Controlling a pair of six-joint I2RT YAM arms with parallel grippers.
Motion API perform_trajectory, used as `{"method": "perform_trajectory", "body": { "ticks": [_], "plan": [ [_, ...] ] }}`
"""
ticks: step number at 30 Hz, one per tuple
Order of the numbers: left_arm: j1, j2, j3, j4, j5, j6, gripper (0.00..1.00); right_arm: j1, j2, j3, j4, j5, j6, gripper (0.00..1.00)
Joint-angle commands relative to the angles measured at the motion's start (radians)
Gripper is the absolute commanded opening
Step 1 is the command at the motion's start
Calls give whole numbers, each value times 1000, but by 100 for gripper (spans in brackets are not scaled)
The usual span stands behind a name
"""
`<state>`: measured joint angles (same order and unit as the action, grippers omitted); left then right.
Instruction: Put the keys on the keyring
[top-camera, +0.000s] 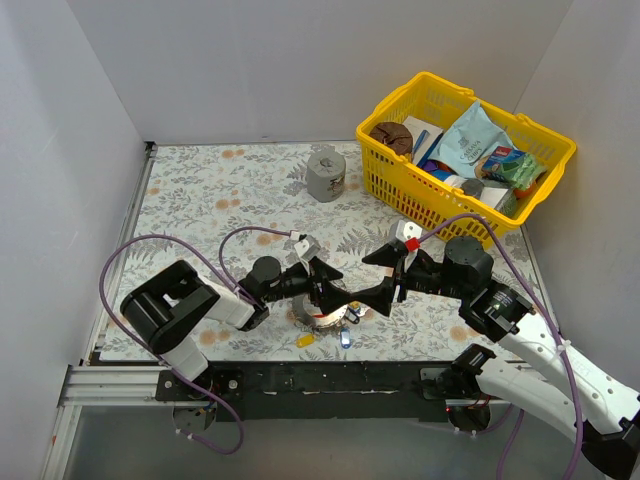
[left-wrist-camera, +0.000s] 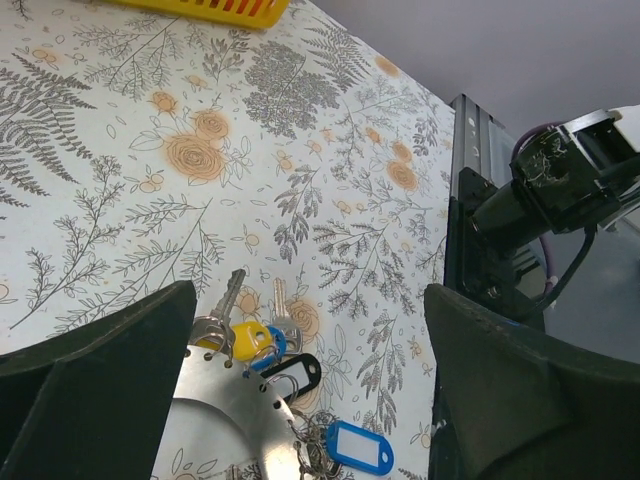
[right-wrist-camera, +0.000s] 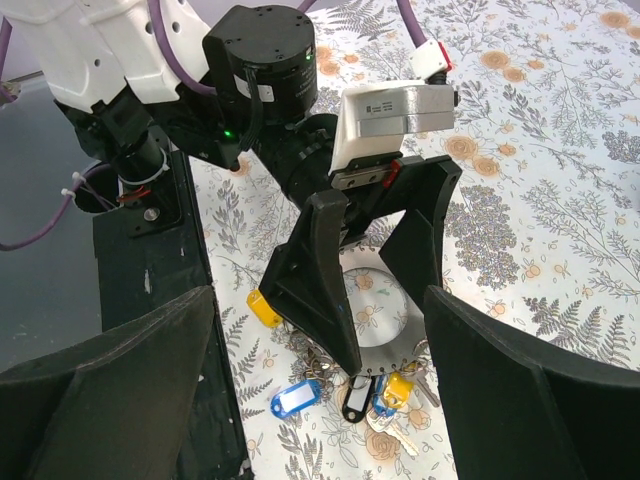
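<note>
No writing was legible: white sticker on my left wrist camera, packets in yellow basket (top-camera: 400, 195) and label on grey can (top-camera: 326, 175) were too small to read. Keyring (left-wrist-camera: 220, 420) was flat, shiny grey metal, small holes along edge, lying on floral table (left-wrist-camera: 200, 150) near front edge. Keys (left-wrist-camera: 247, 340) were clustered at its rim: yellow and blue heads, silver blades, black and blue tags. My left gripper (right-wrist-camera: 385, 330) was spread wide, held above ring, holding nothing. My right gripper (top-camera: 378, 278) was spread wide just beside it.
</note>
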<state>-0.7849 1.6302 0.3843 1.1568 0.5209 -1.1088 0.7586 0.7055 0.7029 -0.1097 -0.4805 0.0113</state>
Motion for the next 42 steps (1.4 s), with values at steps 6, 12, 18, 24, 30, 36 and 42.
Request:
{"method": "perform_trajectory", "body": {
  "ticks": [6,12,18,24,30,36,42],
  "plan": [
    [-1,-93,-12,-8,-15,26,98,-4,-1,-5,33,2,-8,93],
    [-1,-116,-5,-63,-2,41,98,-4,-3,-13,41,10,-7,93],
    [-1,-150,-7,-137,1,73,98,-2,-6,-22,47,13,-2,93],
    [-1,-181,-2,-256,-25,110,98,-4,-6,-39,51,16,4,93],
    [-1,-222,-10,-394,-99,115,98,-4,-3,-59,56,34,7,93],
    [-1,-283,-38,-515,-160,87,98,-2,-8,-114,90,48,30,94],
    [1,-401,-91,-618,-288,40,98,-4,-20,-171,128,72,58,94]
  ]
}}
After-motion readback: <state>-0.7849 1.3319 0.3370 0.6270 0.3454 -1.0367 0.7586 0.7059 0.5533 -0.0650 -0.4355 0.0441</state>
